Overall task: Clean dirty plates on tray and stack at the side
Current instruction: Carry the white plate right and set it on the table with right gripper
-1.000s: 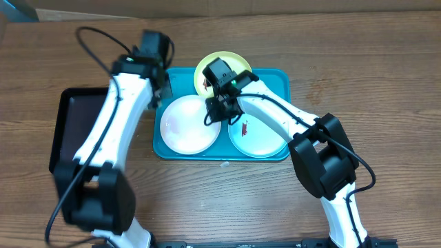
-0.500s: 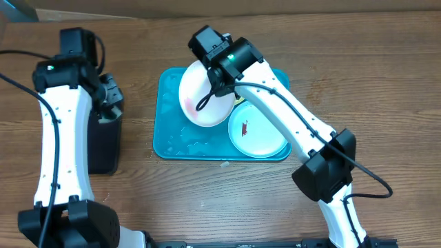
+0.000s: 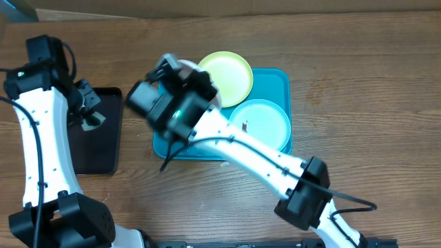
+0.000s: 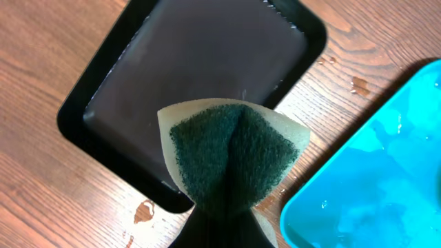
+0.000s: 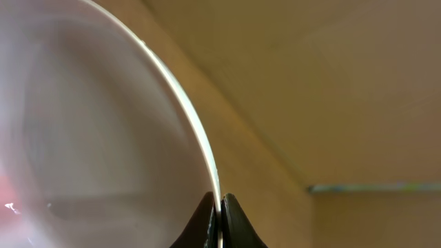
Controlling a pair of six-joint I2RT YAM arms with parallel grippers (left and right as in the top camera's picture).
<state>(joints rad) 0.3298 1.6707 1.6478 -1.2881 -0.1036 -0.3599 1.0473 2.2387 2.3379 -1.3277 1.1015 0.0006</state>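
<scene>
Seen from above, the bright teal-blue rectangular plastic tray (image 3: 284,81) lies in the middle of the brown wooden table (image 3: 372,69). The round plastic plate with the light teal rim (image 3: 265,117) sits inside it at the right and has a small reddish-brown smear (image 3: 246,127). The round plate with the yellow-green rim (image 3: 227,74) rests on the far rim of the tray, partly outside it. The right arm reaches across the tray to its far left corner. The arm's own body hides almost all of what it carries.

The right wrist view shows this hidden part. The right gripper (image 5: 220,207) is clenched on the thin rim of the round white plate (image 5: 89,138), which is lifted and turned on its edge.

At the left, the left gripper (image 3: 86,111) hangs over the black rectangular tray (image 3: 103,148), but the overhead picture is blurred there. The left wrist view is clearer. This gripper pinches a folded sponge (image 4: 234,155), dark green on the face and pale yellow at the border. Water drops (image 4: 358,84) lie on the wood between the two trays, and the teal-blue tray looks wet.
</scene>
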